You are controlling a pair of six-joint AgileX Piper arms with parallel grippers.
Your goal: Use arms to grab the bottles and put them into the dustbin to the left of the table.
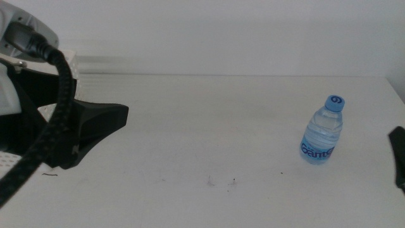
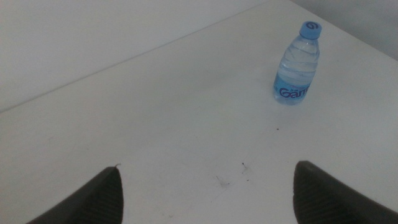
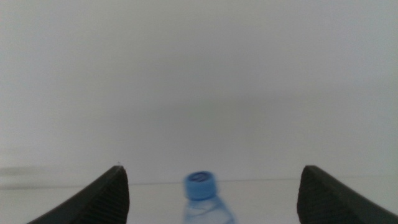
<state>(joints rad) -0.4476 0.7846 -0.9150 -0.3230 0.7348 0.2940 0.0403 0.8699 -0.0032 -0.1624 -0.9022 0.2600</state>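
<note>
A short clear water bottle (image 1: pixel 321 134) with a blue cap stands upright on the white table (image 1: pixel 209 120), at the right. It also shows in the left wrist view (image 2: pixel 297 65) and, cap and upper part only, in the right wrist view (image 3: pixel 201 186). My left gripper (image 1: pixel 117 120) hovers over the table's left side, open and empty, far from the bottle; its jaws stand wide apart (image 2: pixel 208 193). My right gripper (image 1: pixel 397 158) is at the right edge, just right of the bottle, open and empty (image 3: pixel 211 168). The tea bottle and soda can are out of view. Only a sliver of the dustbin (image 1: pixel 7 158) shows behind the left arm.
The left arm's white housing and thick black cable (image 1: pixel 44 133) fill the left of the middle view. A few dark specks (image 1: pixel 221 182) mark the table near the front. A pale wall rises behind the table's far edge.
</note>
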